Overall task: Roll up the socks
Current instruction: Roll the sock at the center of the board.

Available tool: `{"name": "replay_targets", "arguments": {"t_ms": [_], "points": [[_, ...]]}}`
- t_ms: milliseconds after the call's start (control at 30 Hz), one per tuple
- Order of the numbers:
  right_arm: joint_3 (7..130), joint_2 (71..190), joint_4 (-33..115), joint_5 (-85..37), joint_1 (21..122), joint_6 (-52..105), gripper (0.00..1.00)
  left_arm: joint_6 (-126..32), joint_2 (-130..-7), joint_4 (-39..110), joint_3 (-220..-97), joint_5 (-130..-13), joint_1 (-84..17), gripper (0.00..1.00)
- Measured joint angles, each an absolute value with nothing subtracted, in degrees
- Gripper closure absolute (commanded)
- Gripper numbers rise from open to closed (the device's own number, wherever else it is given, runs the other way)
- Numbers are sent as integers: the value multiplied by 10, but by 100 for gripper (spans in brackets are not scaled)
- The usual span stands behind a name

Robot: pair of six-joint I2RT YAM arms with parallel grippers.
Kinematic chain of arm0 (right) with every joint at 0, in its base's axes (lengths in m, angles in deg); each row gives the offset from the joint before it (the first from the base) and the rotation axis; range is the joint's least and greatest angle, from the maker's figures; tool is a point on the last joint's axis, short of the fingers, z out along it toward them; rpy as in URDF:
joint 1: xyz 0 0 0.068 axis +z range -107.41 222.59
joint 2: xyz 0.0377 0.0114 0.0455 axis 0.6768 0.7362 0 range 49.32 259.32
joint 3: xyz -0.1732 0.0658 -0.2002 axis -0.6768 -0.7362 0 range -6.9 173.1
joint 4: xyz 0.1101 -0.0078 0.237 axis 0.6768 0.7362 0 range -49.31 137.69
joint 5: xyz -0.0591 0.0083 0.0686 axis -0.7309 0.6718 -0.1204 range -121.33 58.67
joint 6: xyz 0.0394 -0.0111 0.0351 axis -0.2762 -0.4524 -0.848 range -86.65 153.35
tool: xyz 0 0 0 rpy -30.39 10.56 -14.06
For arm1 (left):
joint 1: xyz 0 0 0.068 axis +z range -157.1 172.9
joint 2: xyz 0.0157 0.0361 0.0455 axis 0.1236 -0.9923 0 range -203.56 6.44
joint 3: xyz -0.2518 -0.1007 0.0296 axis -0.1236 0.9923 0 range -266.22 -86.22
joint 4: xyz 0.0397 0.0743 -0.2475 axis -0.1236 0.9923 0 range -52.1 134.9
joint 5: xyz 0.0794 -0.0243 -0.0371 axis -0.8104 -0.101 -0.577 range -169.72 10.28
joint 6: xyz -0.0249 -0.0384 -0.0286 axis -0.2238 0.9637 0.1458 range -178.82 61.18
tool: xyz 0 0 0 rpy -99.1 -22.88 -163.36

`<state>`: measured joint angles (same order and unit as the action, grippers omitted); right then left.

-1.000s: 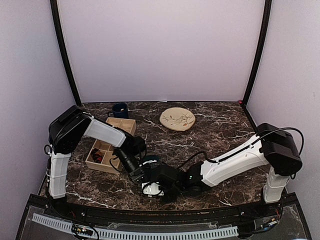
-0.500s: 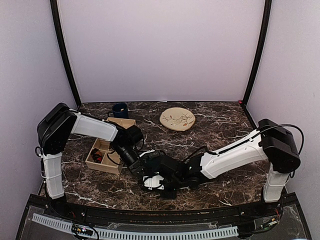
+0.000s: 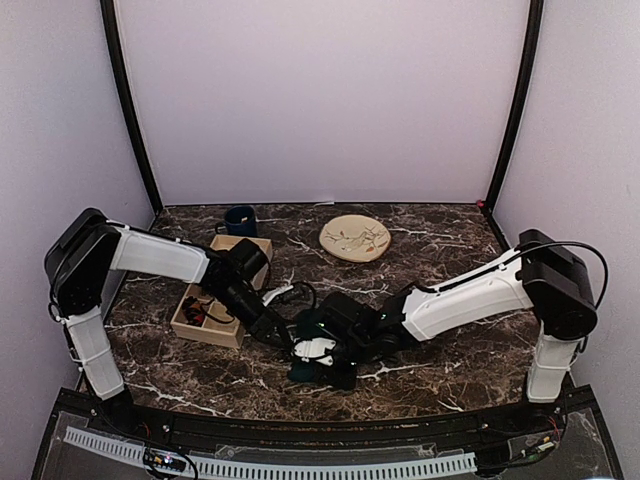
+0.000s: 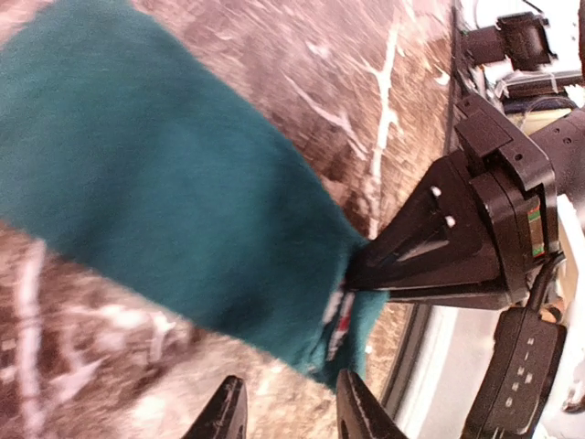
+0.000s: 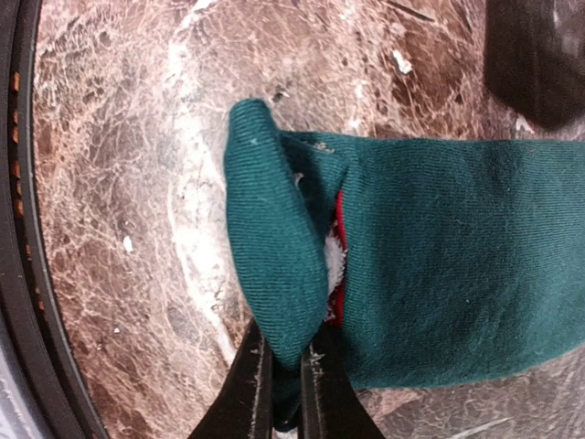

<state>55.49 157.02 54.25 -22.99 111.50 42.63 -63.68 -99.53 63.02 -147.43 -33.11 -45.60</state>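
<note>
Both arms have shifted. The left arm (image 3: 160, 258) has swung its elbow out to the left, and its fingers, which were shut, have come apart. The right arm (image 3: 470, 298) has pulled its gripper a bit farther from the near edge.

The dark marble table (image 3: 440, 250) holds everything. The two arms reach in low from each side and meet near the middle, close to the near edge. A wooden box (image 3: 258, 248) with small compartments sits on the left. A dark sock bundle with red spots (image 3: 194, 312) lies in one near compartment, too small to see well. A round tan plate (image 3: 355, 238) sits far back in the middle. The teal sock (image 5: 439, 274) lies flat on the table under the two grippers, close to the near edge. A dark blue mug (image 3: 240, 220) stands far back, just behind the box.

The right gripper (image 5: 285, 366) is pinched tight on the folded end of the teal sock. A small red and white tag (image 5: 336, 247) peeks out of the fold. The left gripper (image 4: 292, 416) has its fingers apart, with only bare table between them. It is just beside the sock's edge and holds nothing.
</note>
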Motion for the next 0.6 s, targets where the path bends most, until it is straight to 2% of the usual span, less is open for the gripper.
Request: {"name": "replay_targets", "arguments": {"t_ms": [333, 600], "points": [[565, 1580, 574, -112, 1064, 369, 100, -572, -912, 509, -1383, -431, -452, 63], [612, 1624, 622, -5, 1026, 350, 100, -530, -813, 407, -1290, -475, -456, 59]]}}
